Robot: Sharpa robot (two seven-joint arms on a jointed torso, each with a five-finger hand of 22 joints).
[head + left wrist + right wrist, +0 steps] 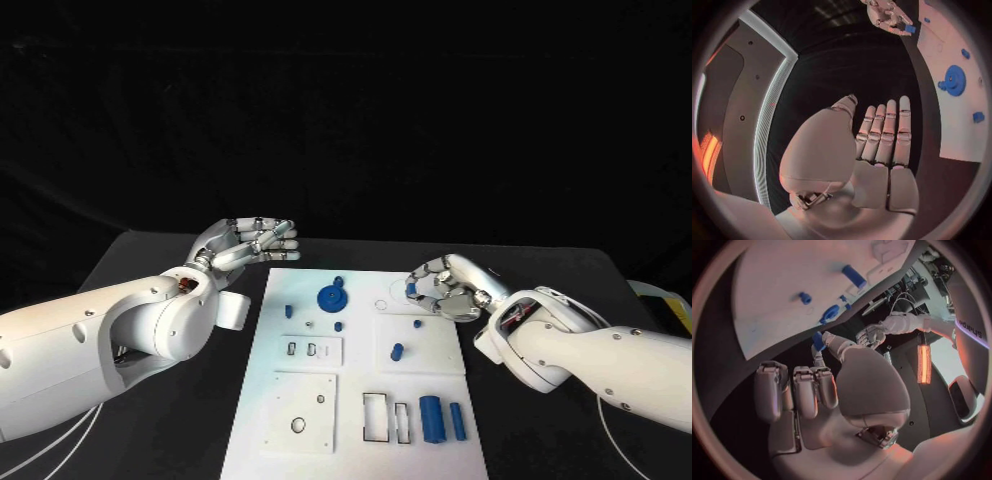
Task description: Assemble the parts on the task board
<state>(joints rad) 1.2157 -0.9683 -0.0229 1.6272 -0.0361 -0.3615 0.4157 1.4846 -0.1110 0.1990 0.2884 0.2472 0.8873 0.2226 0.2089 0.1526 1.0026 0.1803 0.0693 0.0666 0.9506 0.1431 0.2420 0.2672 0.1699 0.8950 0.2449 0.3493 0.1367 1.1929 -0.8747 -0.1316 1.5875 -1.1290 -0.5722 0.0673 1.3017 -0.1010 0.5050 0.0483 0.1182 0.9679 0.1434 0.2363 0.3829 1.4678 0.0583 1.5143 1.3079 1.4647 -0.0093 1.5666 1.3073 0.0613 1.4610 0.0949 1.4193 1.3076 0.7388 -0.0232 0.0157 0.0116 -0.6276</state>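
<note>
The white task board [440, 345] lies in the middle of the black table. On it are a blue gear [332, 296], small blue pegs [338, 326] and, near the front, two blue cylinders [430, 416]. My right hand [447, 285] hovers over the board's far right corner and pinches a small blue part [818, 340] between thumb and a finger; the same part [909, 29] shows in the left wrist view. My left hand [248, 240] floats off the board's far left corner, holding nothing, its fingers [887, 132] stretched out straight. The gear [954, 80] lies beside it.
The board has rectangular slots [375, 418] and a round hole [299, 425] at the front. A pale object [656, 295] sits at the table's right edge. Bare black table lies on both sides of the board.
</note>
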